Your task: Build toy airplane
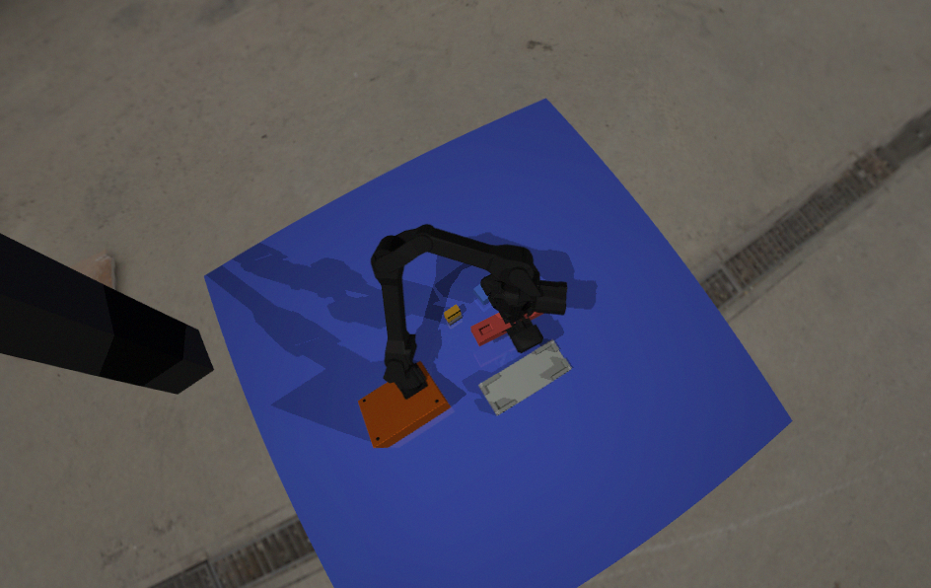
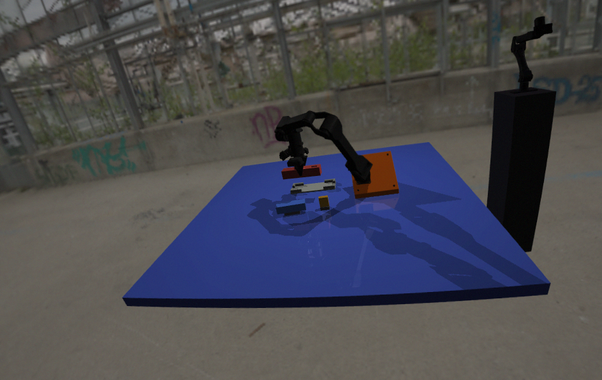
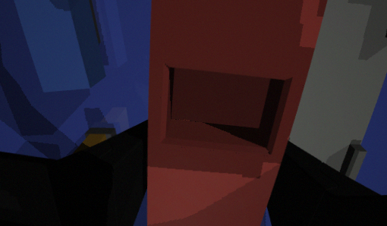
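now fuselage (image 2: 301,171) between gripper (image 2: 298,166) fingers

Fingers (image 1: 526,330) clamp red fuselage (image 1: 489,329), seemingly beside grey cradle (image 1: 524,377).

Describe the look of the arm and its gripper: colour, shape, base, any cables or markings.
The slim arm is matte black throughout, built of boxy, faceted links with chunky rounded joints. It rises from a flat orange rectangular base plate with small dark dots at its corners. The black parallel-jaw gripper has two short blocky fingers. No cables, labels or markings show.
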You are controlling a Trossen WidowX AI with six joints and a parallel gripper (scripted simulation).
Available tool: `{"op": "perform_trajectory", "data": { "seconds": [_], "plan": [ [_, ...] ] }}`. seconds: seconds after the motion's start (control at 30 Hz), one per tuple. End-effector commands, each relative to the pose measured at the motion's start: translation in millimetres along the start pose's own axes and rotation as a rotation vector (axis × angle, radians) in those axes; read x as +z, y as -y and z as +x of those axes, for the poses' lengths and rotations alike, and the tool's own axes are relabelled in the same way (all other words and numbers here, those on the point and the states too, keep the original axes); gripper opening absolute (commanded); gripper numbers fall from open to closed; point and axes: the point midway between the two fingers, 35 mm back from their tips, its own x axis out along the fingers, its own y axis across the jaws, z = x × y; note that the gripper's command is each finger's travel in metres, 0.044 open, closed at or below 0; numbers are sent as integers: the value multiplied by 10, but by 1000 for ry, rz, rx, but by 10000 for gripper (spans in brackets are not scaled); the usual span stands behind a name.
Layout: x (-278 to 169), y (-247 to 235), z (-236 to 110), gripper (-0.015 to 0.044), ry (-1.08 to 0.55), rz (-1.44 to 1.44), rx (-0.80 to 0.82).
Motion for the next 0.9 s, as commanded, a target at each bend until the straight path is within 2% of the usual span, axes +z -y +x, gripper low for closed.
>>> {"op": "perform_trajectory", "data": {
  "seconds": [0.0, 0.87],
  "plan": [
    [10, 34, -38, 0, 6, -12, -10],
    [-43, 811, 305, 0, 7, -81, -17]
  ]
}}
